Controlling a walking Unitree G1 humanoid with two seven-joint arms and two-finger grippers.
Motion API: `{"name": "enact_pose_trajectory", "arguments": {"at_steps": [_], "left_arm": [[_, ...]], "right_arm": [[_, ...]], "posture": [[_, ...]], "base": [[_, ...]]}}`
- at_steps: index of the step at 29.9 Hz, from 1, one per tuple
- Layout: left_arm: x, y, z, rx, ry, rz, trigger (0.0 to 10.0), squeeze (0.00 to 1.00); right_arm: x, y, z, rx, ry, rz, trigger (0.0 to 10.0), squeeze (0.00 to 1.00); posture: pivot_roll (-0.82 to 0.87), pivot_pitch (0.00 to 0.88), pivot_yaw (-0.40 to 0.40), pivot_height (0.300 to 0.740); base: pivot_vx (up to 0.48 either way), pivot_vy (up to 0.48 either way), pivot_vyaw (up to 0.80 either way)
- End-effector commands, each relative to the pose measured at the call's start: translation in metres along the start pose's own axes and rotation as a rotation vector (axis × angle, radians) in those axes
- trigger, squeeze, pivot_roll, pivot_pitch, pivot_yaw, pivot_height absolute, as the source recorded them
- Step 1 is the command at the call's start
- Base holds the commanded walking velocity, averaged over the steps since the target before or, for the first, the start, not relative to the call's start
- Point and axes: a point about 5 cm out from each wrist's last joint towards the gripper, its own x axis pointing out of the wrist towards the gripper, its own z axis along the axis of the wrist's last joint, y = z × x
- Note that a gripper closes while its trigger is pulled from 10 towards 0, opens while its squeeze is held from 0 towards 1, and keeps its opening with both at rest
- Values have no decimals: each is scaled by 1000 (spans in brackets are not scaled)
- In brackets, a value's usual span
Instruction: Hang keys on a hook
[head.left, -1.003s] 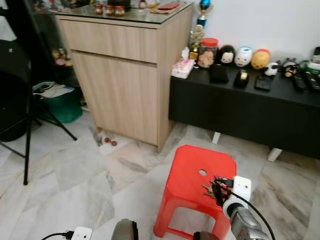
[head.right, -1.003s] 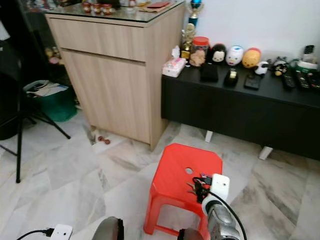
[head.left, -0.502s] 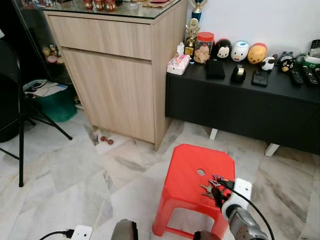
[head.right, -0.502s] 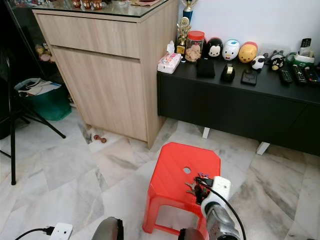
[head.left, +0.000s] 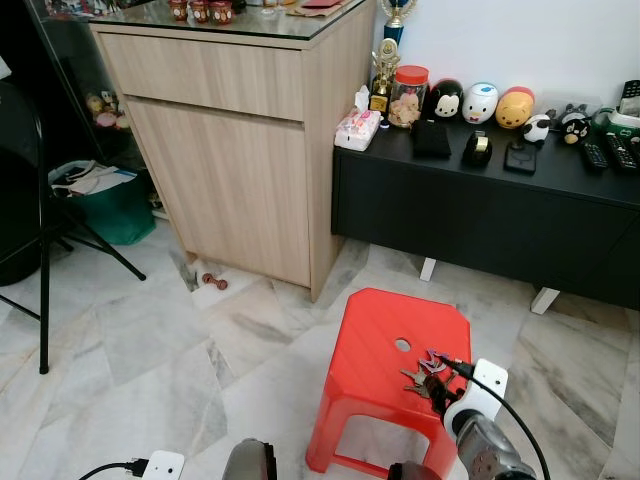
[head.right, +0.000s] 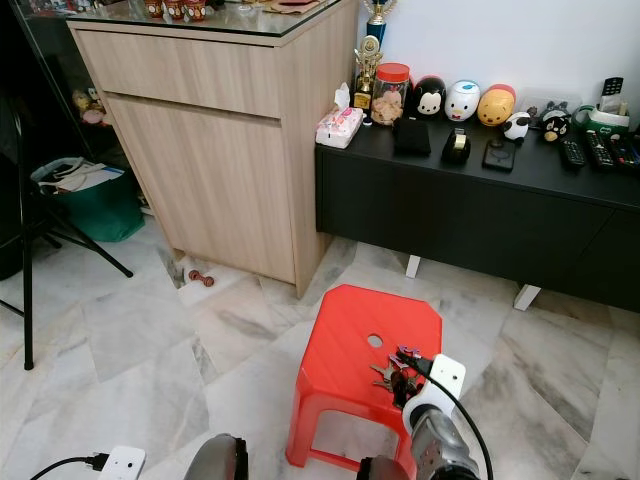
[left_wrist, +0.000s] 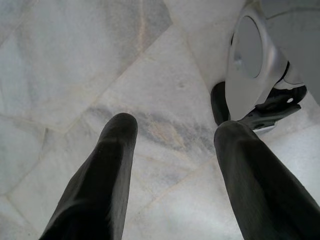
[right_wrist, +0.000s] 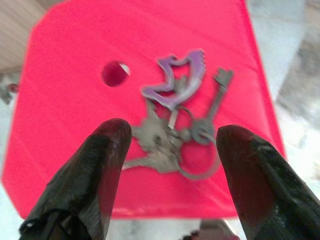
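Now the keys (right_wrist: 175, 127) lie on the red stool (head.left: 372, 350), toward its 4 o'clock corner, just past the seat's round hole (right_wrist: 114, 73). A purple fob (right_wrist: 176, 81) tops the bunch. Over them hovers the right gripper (right_wrist: 170, 145), fingers spread wide to either side and grasping nothing. Beyond, at the stool's 12 o'clock, stands a black bench (head.left: 480, 215). Down low, the left gripper (left_wrist: 172, 145) hangs released above marble floor (left_wrist: 90, 60).

Both arms low, both grippers spread.
The silver right arm reaches forward, its black two-fingered right gripper (right_wrist: 170, 142) parted wide and pointing down; the left gripper (left_wrist: 172, 135) hangs idle, fingers likewise apart.
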Motion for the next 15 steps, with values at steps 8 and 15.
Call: {"name": "enact_pose_trajectory", "arguments": {"at_steps": [8, 15], "left_arm": [[-2, 1, -6, 5, 10, 5, 10000, 0], [-1, 0, -5, 2, 7, 6, 10000, 0]], "right_arm": [[1, 20, 7, -311, -81, 121, 10000, 0], [-1, 17, 4, -358, -98, 120, 10000, 0]], "posture": [[53, 31, -21, 631], [55, 25, -26, 631]], "base": [[0, 0, 0], [0, 0, 63]]}}
